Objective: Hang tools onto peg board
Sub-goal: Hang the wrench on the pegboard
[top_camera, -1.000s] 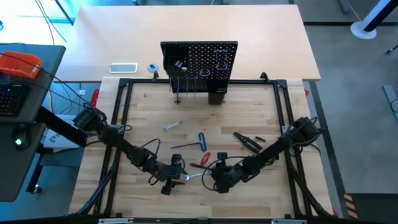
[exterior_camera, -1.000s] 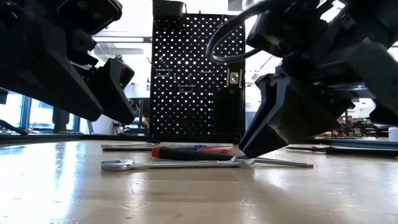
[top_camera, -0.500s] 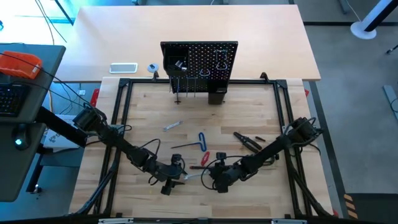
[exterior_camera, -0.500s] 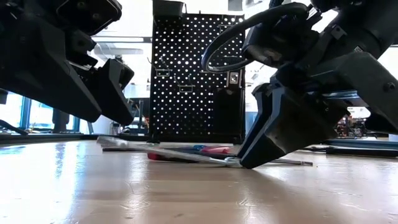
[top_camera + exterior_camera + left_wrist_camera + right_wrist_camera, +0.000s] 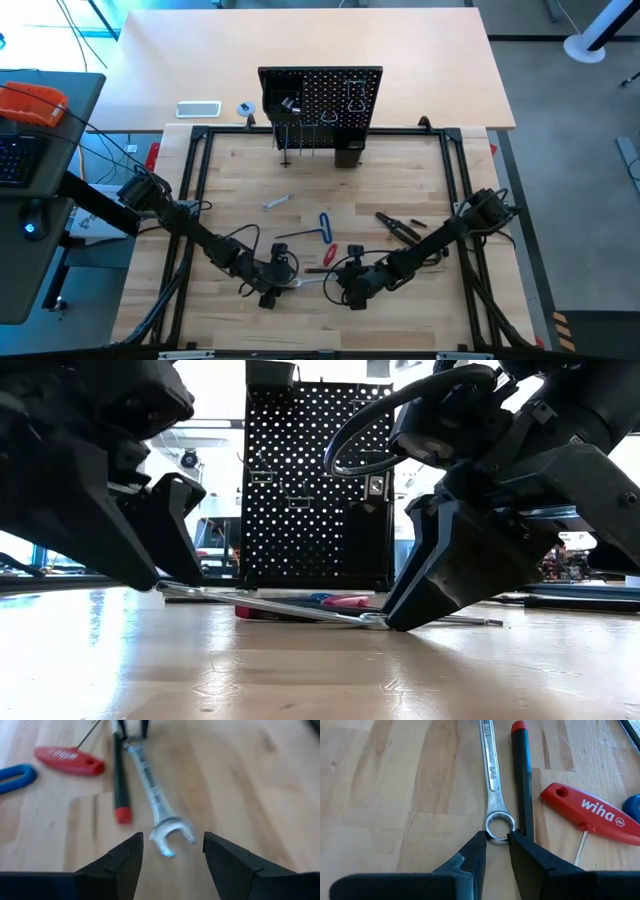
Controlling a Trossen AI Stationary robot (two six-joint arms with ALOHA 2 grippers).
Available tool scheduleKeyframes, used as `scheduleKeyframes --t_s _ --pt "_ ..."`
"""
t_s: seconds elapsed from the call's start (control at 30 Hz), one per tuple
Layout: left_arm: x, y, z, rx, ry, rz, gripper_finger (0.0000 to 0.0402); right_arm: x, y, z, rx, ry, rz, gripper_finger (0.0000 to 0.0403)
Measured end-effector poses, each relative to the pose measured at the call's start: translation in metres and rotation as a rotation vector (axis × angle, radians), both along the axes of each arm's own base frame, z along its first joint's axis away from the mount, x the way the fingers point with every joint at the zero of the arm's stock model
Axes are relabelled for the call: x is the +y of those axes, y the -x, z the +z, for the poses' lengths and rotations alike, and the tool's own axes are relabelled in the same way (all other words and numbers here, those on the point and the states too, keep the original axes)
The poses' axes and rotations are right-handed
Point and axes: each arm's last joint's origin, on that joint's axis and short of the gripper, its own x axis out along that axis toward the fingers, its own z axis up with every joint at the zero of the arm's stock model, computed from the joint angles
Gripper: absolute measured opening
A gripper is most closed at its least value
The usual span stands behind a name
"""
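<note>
A silver wrench [image 5: 265, 605] sits tilted near the table's front, between my two grippers. My right gripper [image 5: 497, 840] is shut on its ring end. My left gripper [image 5: 172, 852] stands open just short of the wrench's raised open-jaw end [image 5: 169, 837], one finger on either side and touching nothing. A slim black tool with a red tip [image 5: 522, 780] lies alongside the wrench. A red-handled hex key [image 5: 592, 815] and a blue handle [image 5: 15, 775] lie beyond it. The peg board [image 5: 320, 100] stands upright at the far edge. My right gripper pinches the wrench's ring end [image 5: 500, 822] between its two fingertips. The fingers [image 5: 430, 590] slant down from the table's right side, in line with the wrench. The ring end stays low by the tabletop while the open-jaw end [image 5: 170, 588] is tipped up toward my left gripper.
Farther back lie a small silver wrench [image 5: 277, 202], a blue T hex key [image 5: 325, 225] and black pliers [image 5: 400, 228]. No tools hang on the peg board's hooks. A black frame [image 5: 195, 180] borders the wooden work area.
My right gripper has tipped the wrench, which lay flat a second ago. Its ring end stayed low and its open-jaw end rose off the table. My left gripper has tipped downward toward that raised end, staying open.
</note>
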Motion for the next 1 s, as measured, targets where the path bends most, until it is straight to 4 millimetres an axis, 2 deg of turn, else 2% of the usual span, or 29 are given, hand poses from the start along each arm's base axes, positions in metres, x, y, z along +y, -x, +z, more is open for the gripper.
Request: scheduleKeyframes --t_s 0.27,0.4,0.57,0.73,1.0 --pt "0.0 0.0 -0.001 -0.009 -0.048 -0.036 0.0202 0.0 0.0 0.0 0.003 0.0 0.002 0.0082" --pt "-0.003 -0.003 0.002 -0.039 -0.02 -0.097 0.0202 0.0 0.0 -0.001 0.003 0.0 0.003 0.0082" --pt "-0.005 -0.006 -0.011 -0.029 -0.024 -0.099 0.0202 0.0 0.0 0.0 -0.001 0.002 0.007 0.0082" --pt "-0.005 -0.012 -0.024 -0.035 -0.084 0.006 0.0202 0.0 -0.001 0.0 -0.007 -0.002 0.007 0.0082" --pt "-0.005 -0.018 -0.027 -0.039 -0.109 0.026 0.0202 0.0 -0.001 0.0 -0.005 -0.005 0.009 0.0082"
